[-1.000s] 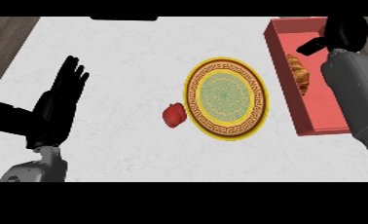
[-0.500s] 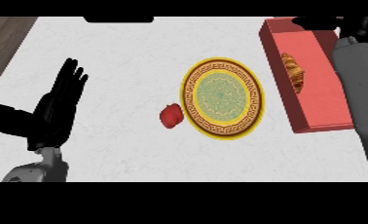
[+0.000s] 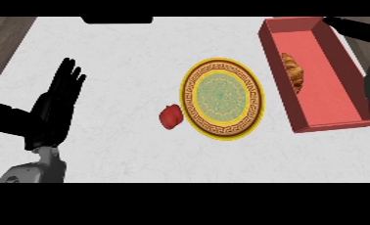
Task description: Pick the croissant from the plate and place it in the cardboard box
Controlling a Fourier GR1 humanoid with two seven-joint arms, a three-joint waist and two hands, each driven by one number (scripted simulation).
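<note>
Evenly and brightly lit from above, without glare. Soft, faint shadows on the pale bench [image 3: 130, 62]. Slightly soft throughout, edges undistorted.

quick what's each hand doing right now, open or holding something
Left hand: open, fingers straight up, resting at the view's left, holding nothing.
Right hand: only a dark part shows at the upper right edge; cannot be told.

I see a white marbled counter [image 3: 130, 43]. Directly on it: a yellow-rimmed plate [image 3: 222, 98] w/ green centre, approx. mid-view; a small red item [image 3: 171, 117] touching the plate's left edge; a red box [image 3: 339, 121] at right, near the plate, not touching it.
</note>
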